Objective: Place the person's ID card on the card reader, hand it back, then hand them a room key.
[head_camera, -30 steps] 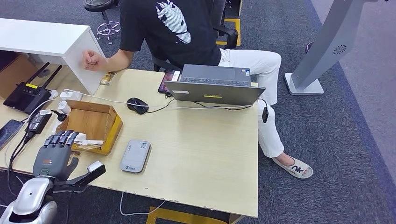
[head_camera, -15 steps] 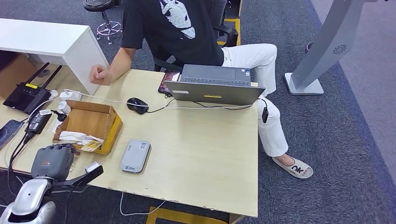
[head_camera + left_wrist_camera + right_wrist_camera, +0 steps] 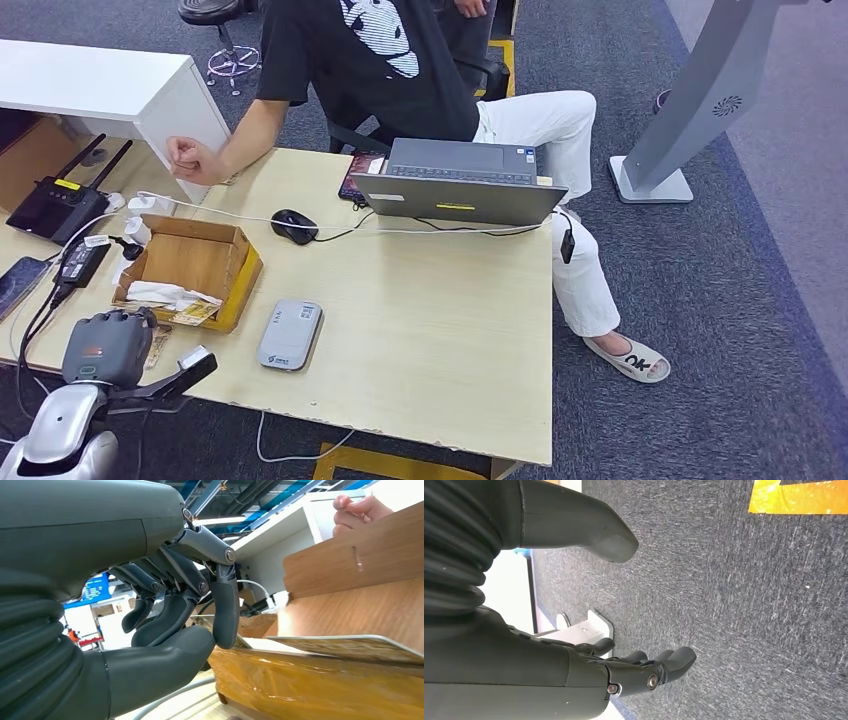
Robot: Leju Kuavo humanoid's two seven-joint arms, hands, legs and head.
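My left hand (image 3: 108, 347) sits at the near left corner of the tabletop (image 3: 430, 320), just beside the near edge of the cardboard box (image 3: 195, 268). From the wrist I see its fingers (image 3: 225, 605) curled down toward the thumb, a fingertip meeting the thumb pad right at the box's near wall; a thin flat card edge (image 3: 345, 642) lies along the top of that wall, but I cannot tell whether my fingers actually pinch anything. In the head view, crumpled white paper (image 3: 165, 294) and a yellowish card (image 3: 203, 313) rest at the box's near edge, next to my knuckles.

My right hand (image 3: 624, 672) hangs low over the dark grey carpet (image 3: 734, 605), fingers loosely spread and holding nothing.

To the right of the box, near the tabletop's front edge, lies the grey card reader (image 3: 289, 335), with nothing on it. Farther back, a black mouse (image 3: 294, 225) sits on a white cable (image 3: 230, 212), and beyond it to the right stands an open laptop (image 3: 460, 182) with a phone (image 3: 358, 174) at its left side.

At the far left, the person's fist (image 3: 188, 160) is held up above the tabletop's far edge beside a white cabinet (image 3: 110, 85). A black router (image 3: 58, 205) and a power adapter (image 3: 82, 258) lie to the left of the box.
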